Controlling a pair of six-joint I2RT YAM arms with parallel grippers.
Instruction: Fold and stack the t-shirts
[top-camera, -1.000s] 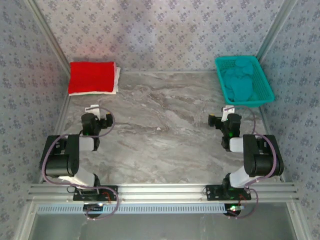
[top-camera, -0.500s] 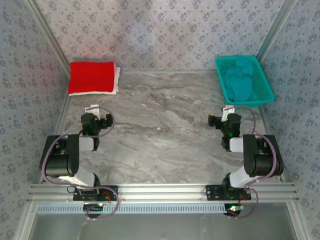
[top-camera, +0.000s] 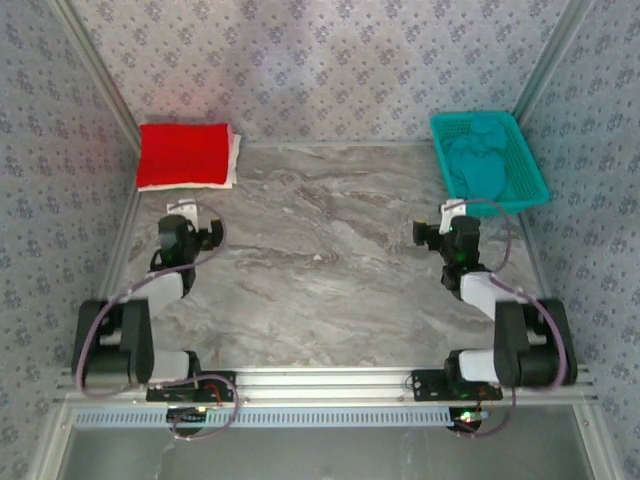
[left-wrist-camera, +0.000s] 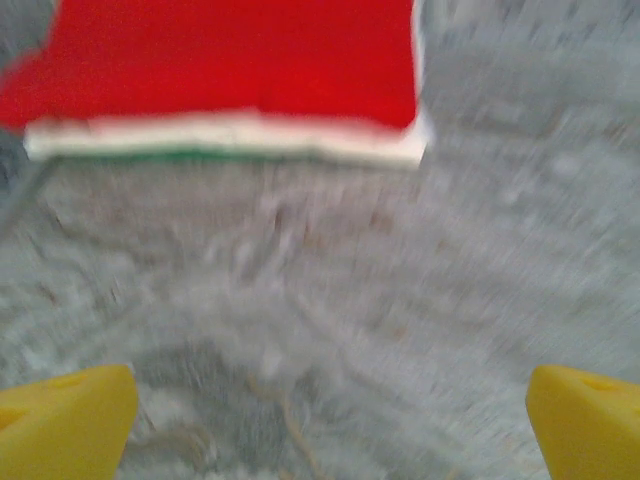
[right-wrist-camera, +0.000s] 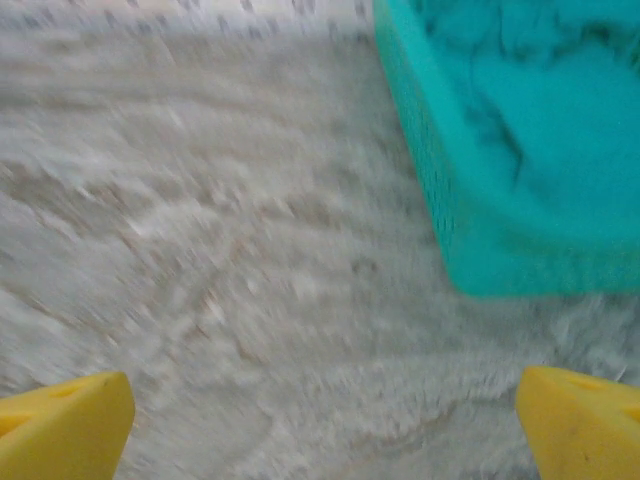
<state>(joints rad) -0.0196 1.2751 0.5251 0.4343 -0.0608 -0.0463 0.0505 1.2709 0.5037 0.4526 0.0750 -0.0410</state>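
L gripper: released, jaws wide, yellow fingertips in the lower-left and lower-right corners of its wrist view, nothing btwn them but bare table. R gripper: same, spread wide and empty, yellow tips in both lower corners.

Top view: the L gripper sits left of centre, below the red t-shirt and apart from it. That shirt lies folded in the upper left of the frame, on top of a folded white t-shirt whose edge peeks out on the right side. L wrist view, blurred, shows the white layer under the red along the near edge, w/ a thin green line beneath.

R gripper is right of centre, near the lower-left corner of the teal basket, not touching. The teal t-shirt lies crumpled inside the basket, upper right of the frame.

Table: grey marble-look top w/ pale and brownish veins; the middle is bare. Both wrist views are smeared.

Room: blue-grey wallpaper w/ a small repeating floral print on back and side walls, metal strips running down the back corners. Aluminium rail across the bottom of the frame, both arm bases bolted to it.
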